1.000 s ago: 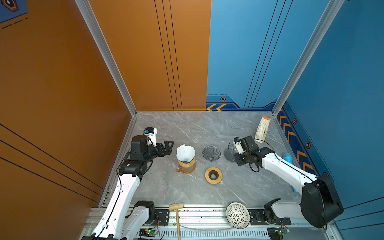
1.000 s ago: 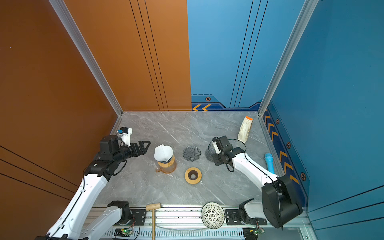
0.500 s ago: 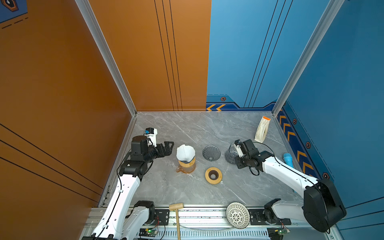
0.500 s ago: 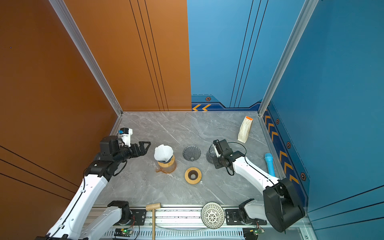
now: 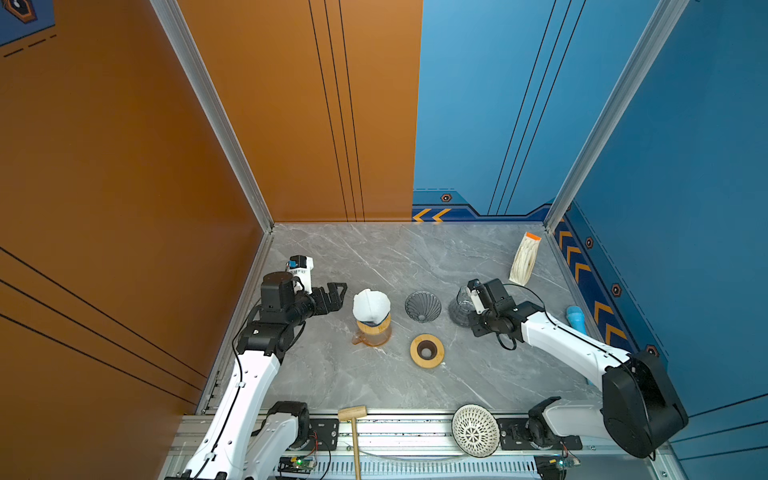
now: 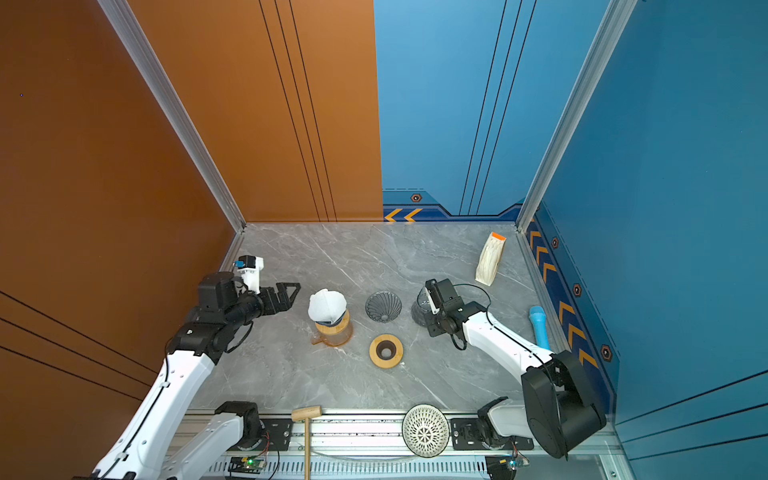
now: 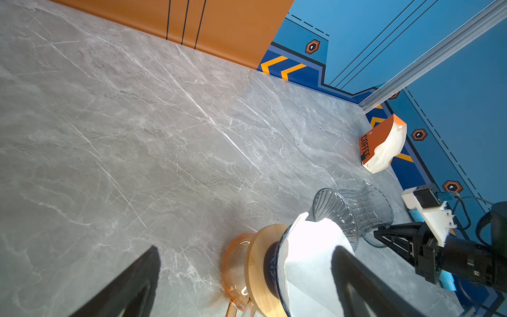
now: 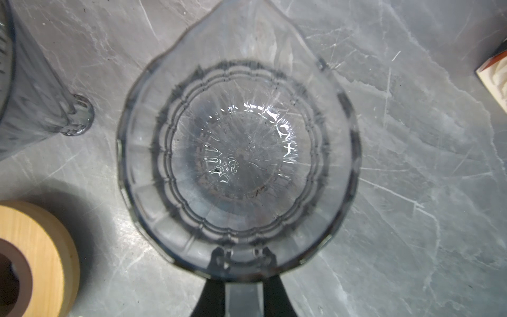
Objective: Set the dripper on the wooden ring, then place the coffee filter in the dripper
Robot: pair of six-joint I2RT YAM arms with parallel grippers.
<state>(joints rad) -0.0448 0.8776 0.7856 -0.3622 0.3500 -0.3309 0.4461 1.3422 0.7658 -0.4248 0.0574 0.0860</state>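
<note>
Filter apparently stands clear of spread left tool.

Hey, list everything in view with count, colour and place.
glass carafe: 1, amber, left of centre
blue dripper: 1, dark blue, on that carafe
coffee filter: 1, white, in that dripper
ribbed glass dripper: 1, smoky grey, centre
wooden ring: 1, tan, front of centre
glass pitcher: 1, grey, right of centre
filter pack: 1, orange and white, back right
cylinder: 1, light blue, right wall
wooden mallet: 1, tan, front rail
lattice bowl: 1, white, front rail
left tool: 1, black, open, beside the filter
right tool: 1, black, shut on the pitcher
</note>
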